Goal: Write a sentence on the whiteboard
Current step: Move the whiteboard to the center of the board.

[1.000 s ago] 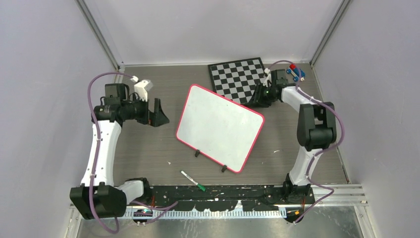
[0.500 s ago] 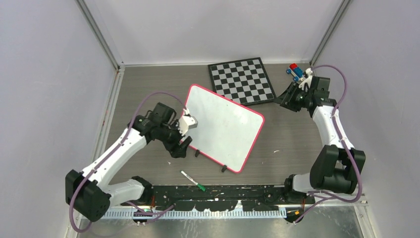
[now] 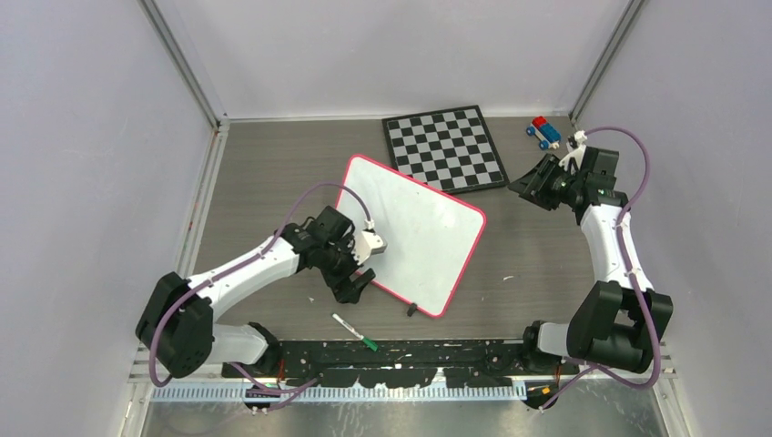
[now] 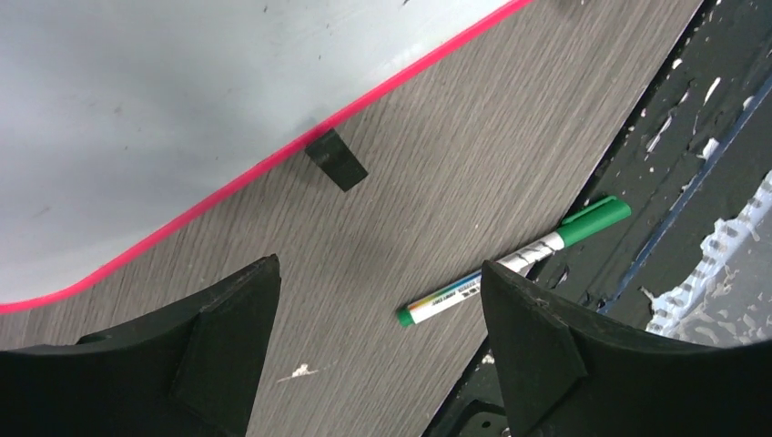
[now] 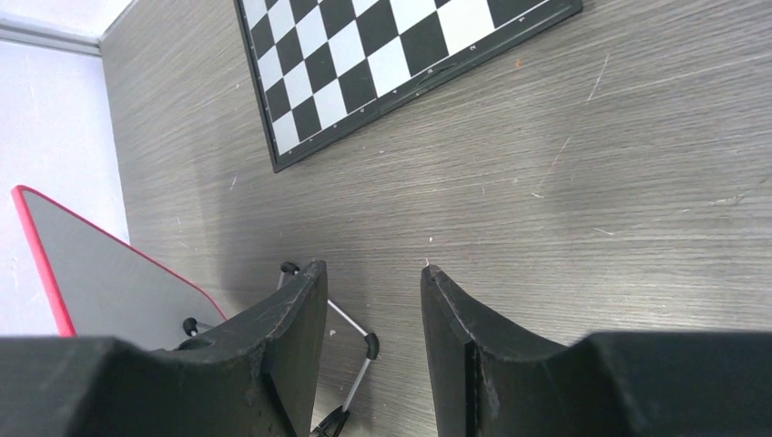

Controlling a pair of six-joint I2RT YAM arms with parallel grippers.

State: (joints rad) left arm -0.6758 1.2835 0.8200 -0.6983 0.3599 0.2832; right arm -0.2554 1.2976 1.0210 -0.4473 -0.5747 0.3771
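I see the whiteboard point(image 3: 405, 232) in the middle of the table point(image 3: 264, 173), the chequered board point(image 3: 444, 148) just behind its far corner, the marker point(image 3: 354, 331) before its near edge, and a small toy point(image 3: 543, 132) right of the chequered board.

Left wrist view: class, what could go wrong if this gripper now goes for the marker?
1. The marker lies slanted with its cap end at the black rail. A finger of the open left gripper may strike the rail or push the marker off line.
2. The gripper hangs close to the whiteboard and its foot. A careless swing could knock it askew.
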